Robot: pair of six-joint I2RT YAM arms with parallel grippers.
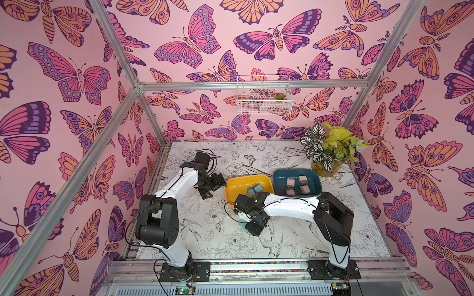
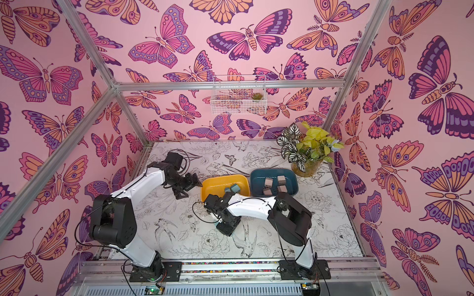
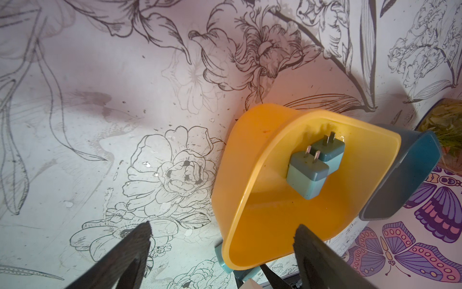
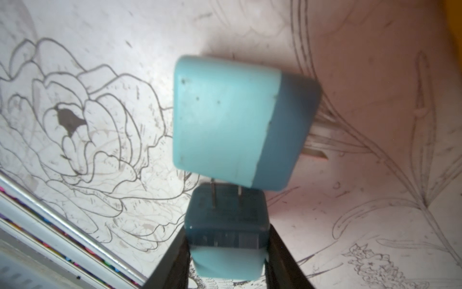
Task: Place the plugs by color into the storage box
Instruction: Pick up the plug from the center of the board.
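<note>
The storage box is two trays side by side, a yellow tray point(image 1: 230, 183) point(image 2: 213, 184) point(image 3: 262, 225) and a dark teal tray point(image 1: 279, 176) point(image 2: 256, 176). Two teal plugs point(image 1: 254, 190) point(image 3: 307, 175) lie in the yellow one. Several pink plugs point(image 1: 291, 182) point(image 2: 268, 182) sit in the dark teal one. Just in front of the yellow tray, my right gripper point(image 1: 247, 224) point(image 4: 227, 250) is shut on a teal plug point(image 4: 226, 225), prongs pointing away. Another teal plug point(image 4: 240, 125) lies on the table just beyond it. My left gripper point(image 1: 209, 185) point(image 3: 222, 232) is open and holds nothing, left of the yellow tray.
A potted plant point(image 1: 328, 148) stands at the back right, close behind the dark teal tray. A white wire basket point(image 1: 264, 96) hangs on the back wall. The table carries a flower line drawing and is walled in on three sides.
</note>
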